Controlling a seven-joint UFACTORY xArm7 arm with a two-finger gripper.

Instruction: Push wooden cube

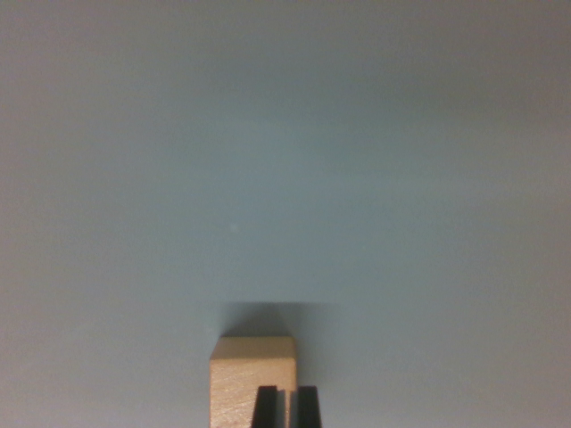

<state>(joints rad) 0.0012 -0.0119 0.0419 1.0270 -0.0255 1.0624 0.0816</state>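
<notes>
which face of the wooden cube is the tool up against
The light top face of the wooden cube, nearest the camera; the tool overlaps its lower right, with the tips nearly together. The side face is untouched.

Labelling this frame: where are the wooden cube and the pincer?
wooden cube (pixel 241 379): wrist view, on its near face, left part.
pincer (pixel 287 408): wrist view, midway between the dark fingertips.

We see a wooden cube (pixel 252 379) at the bottom centre of the wrist view, sitting on a plain pale blue-grey table (pixel 285 160). Our gripper (pixel 287 408) shows as two dark fingers (pixel 267 408) at the bottom edge, standing close together with only a thin gap, right in front of the cube's near face. Contact can't be told. A soft shadow lies just beyond the cube.
</notes>
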